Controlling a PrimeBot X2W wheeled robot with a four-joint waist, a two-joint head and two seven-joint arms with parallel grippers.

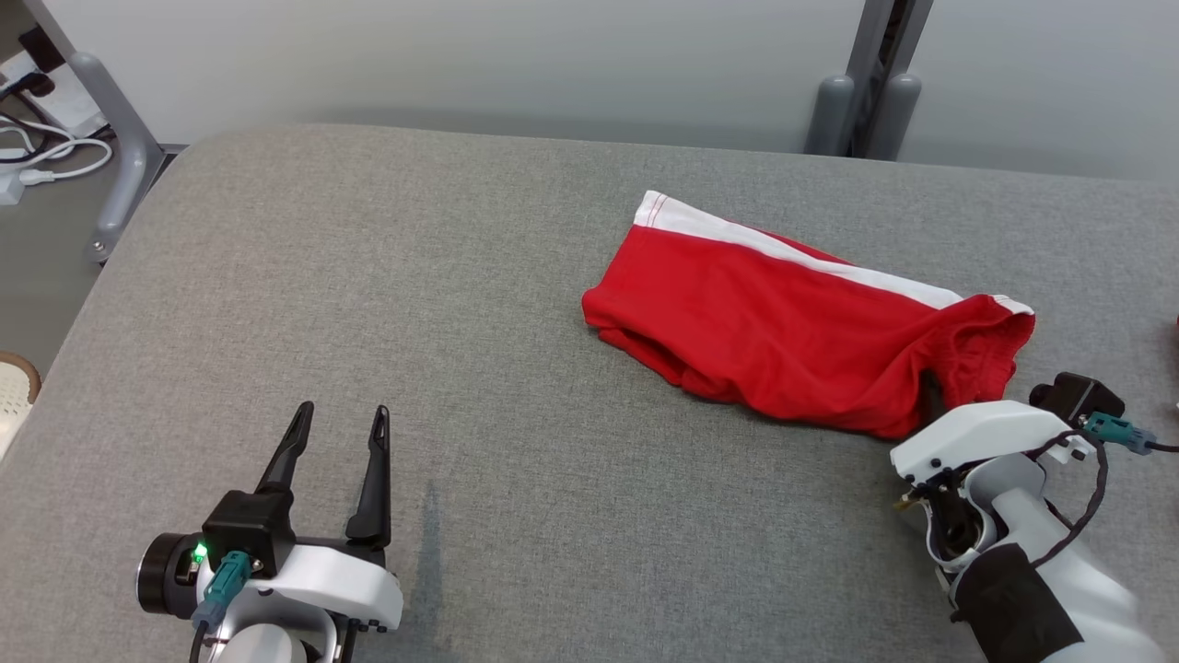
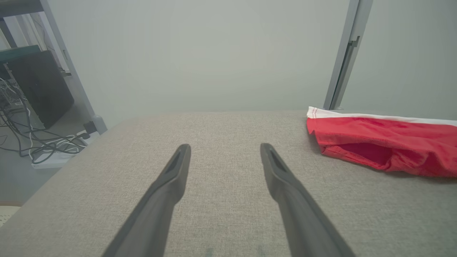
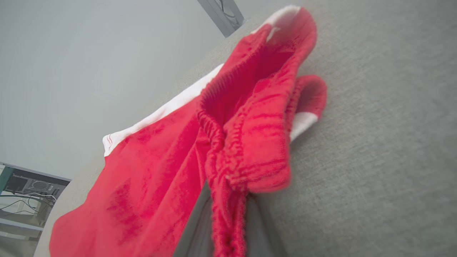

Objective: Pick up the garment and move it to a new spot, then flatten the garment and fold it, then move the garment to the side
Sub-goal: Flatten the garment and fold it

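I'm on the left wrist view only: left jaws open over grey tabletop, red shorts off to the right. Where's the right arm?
Observer: In the head view, the right arm is at the near right end of the shorts, the waistband end that your view cuts off.
Operator: Does it have hold of them?
Observer: Yes. In the right wrist view the right jaws are shut on the gathered waistband.
Operator: Lifted yet?
Observer: In the head view the leg end lies flat on the table. The pinched end is bunched, and I can't tell whether it's raised.
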